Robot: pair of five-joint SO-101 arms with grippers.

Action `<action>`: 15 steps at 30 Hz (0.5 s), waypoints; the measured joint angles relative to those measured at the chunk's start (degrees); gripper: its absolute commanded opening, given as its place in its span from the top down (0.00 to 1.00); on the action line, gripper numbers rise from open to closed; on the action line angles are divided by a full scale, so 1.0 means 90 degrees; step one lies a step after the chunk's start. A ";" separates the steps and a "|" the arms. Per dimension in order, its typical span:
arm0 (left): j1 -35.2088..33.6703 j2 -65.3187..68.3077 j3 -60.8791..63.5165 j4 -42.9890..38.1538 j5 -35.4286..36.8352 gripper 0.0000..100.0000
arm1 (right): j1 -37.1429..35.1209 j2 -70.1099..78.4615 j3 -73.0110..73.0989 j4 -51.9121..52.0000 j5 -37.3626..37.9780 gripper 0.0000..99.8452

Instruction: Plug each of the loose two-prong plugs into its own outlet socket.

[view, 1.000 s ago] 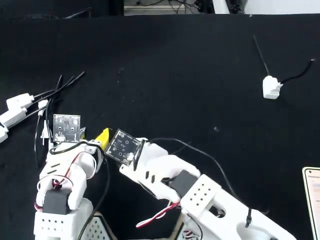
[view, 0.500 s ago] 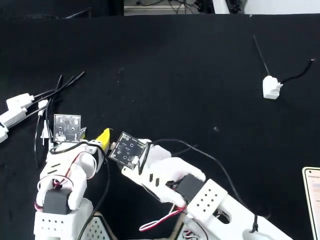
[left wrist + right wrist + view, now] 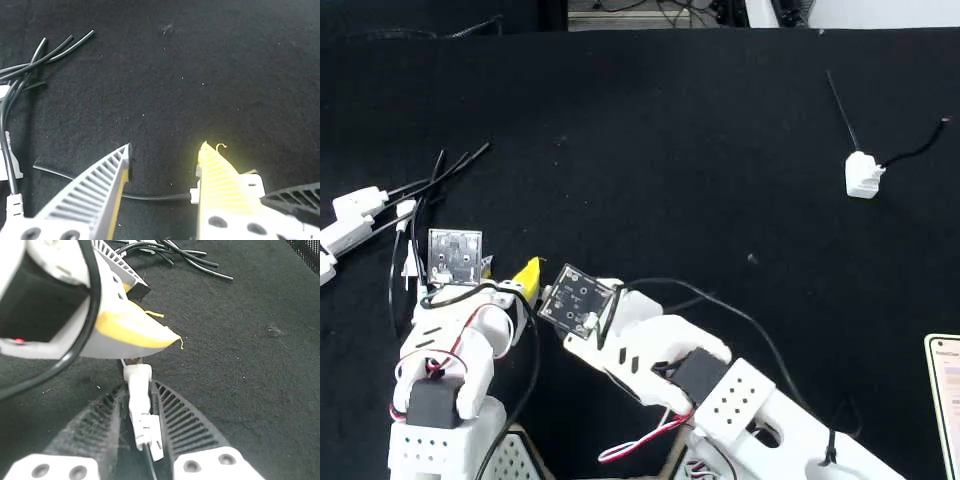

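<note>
My right gripper (image 3: 138, 386) is shut on a small white two-prong plug (image 3: 141, 407), whose front end pokes out past the dark fingertips. The plug sits just under the yellow finger (image 3: 135, 330) of my left gripper. My left gripper (image 3: 162, 150) stands part open well above the cloth, with the plug's black cord (image 3: 150, 196) running across between its fingers to the plug (image 3: 193, 195). In the high view both wrists meet at the lower left, at the yellow finger (image 3: 527, 272). A second white plug (image 3: 863, 175) with a black cord lies far right.
White connector pieces (image 3: 358, 203) with several black cords (image 3: 440, 175) lie at the left edge of the black cloth (image 3: 670, 150). A white card (image 3: 945, 385) sits at the right edge. The cloth's middle and back hold nothing else.
The right arm's wrist shifted slightly right and toward the front edge about a second ago, then held still. The left arm has not moved.
</note>
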 measured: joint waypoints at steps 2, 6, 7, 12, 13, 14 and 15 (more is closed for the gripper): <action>0.0000 0.0000 0.0000 0.0000 0.0000 0.78 | 0.0000 0.0000 0.0000 0.0000 0.0000 0.99; 0.0000 0.0000 0.0000 0.0000 0.0000 0.78 | 0.0000 0.0000 0.0000 0.0059 0.0000 0.99; 0.0010 0.0000 0.0010 0.0000 0.0000 0.78 | 0.0000 -0.0029 0.0000 0.0127 0.0000 0.99; 0.0010 0.0000 0.0010 0.0020 0.0000 0.78 | 0.0000 -0.0059 -0.0010 0.0264 0.0000 0.99; 0.0010 0.0000 0.0010 0.0020 0.0000 0.78 | 0.0000 -0.0059 -0.0010 0.0274 0.0000 0.99; 0.0010 0.0000 0.0010 0.0029 0.0000 0.78 | 0.0000 -0.0059 -0.0010 0.0274 0.0000 0.99; 0.0010 0.0000 0.0010 0.0029 0.0000 0.78 | 0.0000 -0.0059 -0.0010 0.0274 0.0000 0.99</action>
